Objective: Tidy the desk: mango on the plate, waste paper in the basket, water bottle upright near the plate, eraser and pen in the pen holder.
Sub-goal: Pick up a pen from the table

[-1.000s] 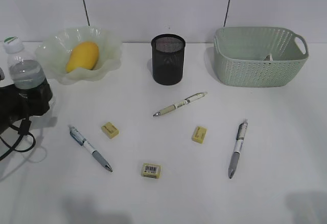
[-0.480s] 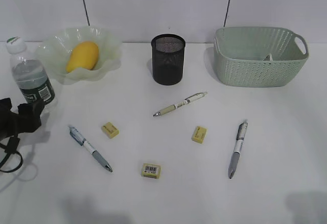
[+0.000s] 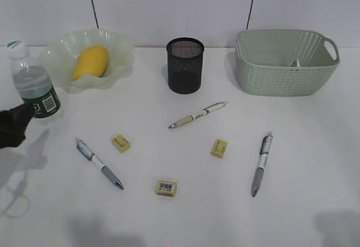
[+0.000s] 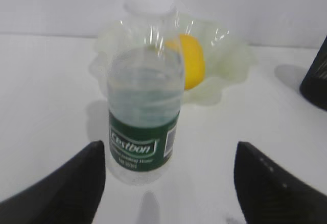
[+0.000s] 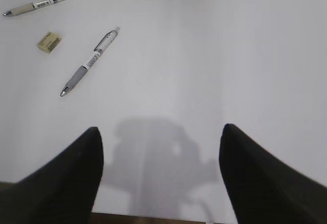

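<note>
At the far left, the left gripper (image 3: 22,115) stands with its black fingers spread wide and holds nothing, while the small clear plastic water bottle with a dark green label and white cap (image 3: 34,84) stands upright on the plain white desk (image 3: 315,157), just beside the pale translucent green ruffled glass plate (image 3: 121,55) that carries the one smooth yellow-orange mango (image 3: 90,61); a sideways brush from a finger so near its base could tip the bottle. The black wire-mesh cylindrical pen holder (image 3: 184,67) looks narrow, so a pen dropped at a slant may bounce out. Counted: three pens, three small yellow erasers. The sage-green perforated plastic basket (image 3: 284,70) holds something pale, unclear. The right gripper (image 5: 158,183) hovers open and empty.
</note>
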Controlling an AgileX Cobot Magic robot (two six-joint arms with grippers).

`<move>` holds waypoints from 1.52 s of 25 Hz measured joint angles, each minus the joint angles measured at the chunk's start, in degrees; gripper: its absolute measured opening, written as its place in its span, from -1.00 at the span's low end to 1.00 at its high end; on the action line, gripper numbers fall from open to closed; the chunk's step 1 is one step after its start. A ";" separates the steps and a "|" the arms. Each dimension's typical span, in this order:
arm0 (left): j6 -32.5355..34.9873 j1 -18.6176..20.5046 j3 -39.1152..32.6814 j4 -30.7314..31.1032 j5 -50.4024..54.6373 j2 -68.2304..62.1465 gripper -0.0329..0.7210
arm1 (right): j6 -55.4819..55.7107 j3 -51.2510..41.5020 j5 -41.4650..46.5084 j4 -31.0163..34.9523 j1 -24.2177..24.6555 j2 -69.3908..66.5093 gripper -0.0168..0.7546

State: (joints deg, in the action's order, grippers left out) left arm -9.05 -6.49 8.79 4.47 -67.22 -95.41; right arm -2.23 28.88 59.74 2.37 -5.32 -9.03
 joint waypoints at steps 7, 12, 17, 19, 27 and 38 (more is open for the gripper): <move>-1.34 0.00 1.47 0.38 22.35 17.68 0.66 | 0.02 0.00 -0.05 0.00 0.00 0.00 0.50; -2.07 0.00 10.59 2.08 54.97 28.61 0.65 | 0.02 0.00 -0.01 0.00 0.00 0.00 0.50; -1.99 0.00 20.24 0.98 87.00 34.73 0.63 | 0.02 0.00 -0.07 0.00 0.00 0.00 0.50; -0.42 0.00 22.74 -0.55 98.72 35.99 0.59 | 0.02 0.00 -0.07 0.00 0.00 0.00 0.50; 5.67 0.00 23.84 -10.66 117.60 45.26 0.52 | 0.02 0.00 0.00 0.00 0.00 0.00 0.50; 6.36 0.00 23.30 -9.29 125.02 71.48 0.49 | 0.28 0.00 -0.05 -0.19 0.00 0.00 0.50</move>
State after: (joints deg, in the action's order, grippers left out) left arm -2.69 -6.49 32.08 -4.82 57.79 -23.93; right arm -1.96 28.88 59.69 2.18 -5.32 -9.03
